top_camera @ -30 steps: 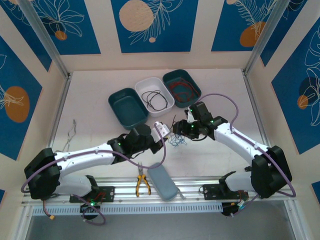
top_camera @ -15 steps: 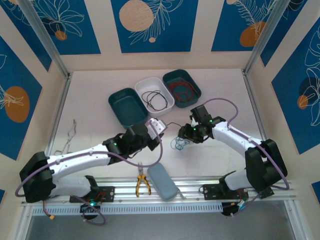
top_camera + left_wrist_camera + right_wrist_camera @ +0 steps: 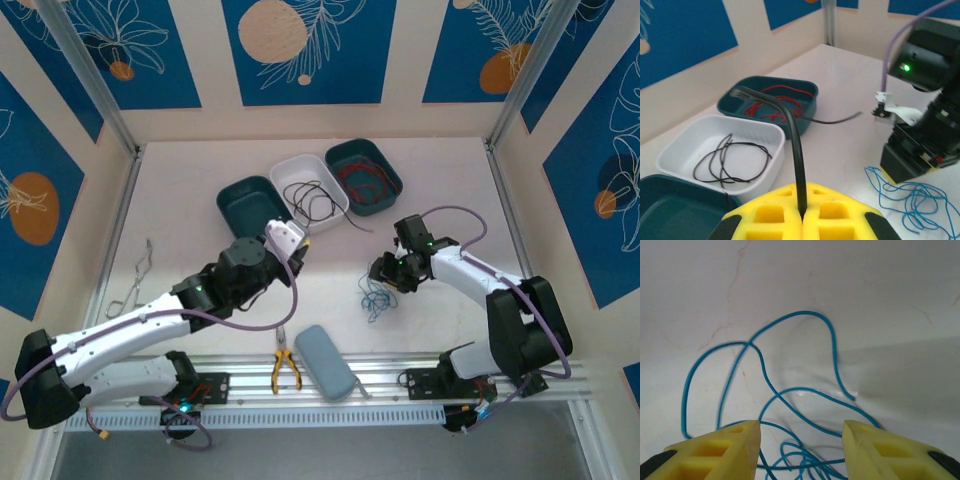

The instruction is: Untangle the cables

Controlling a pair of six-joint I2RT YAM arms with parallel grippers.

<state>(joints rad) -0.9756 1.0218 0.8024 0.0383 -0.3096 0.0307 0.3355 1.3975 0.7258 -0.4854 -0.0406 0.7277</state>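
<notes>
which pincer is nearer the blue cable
Right. The right pincer sits open over the blue cable; the left pincer is away by the white bin, shut on a black cable.

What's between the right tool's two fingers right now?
Loops of the blue cable lie on the table there, ungripped, with the right tool open; the right wrist view shows it.

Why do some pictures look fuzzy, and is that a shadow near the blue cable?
Left wrist view: the black cable and the left gripper shut on it are close to the lens and soft. Right wrist view: the blue cable smears in its left loops; a grey shadow crosses the table on the right. Top view: evenly lit, sharp.
</notes>
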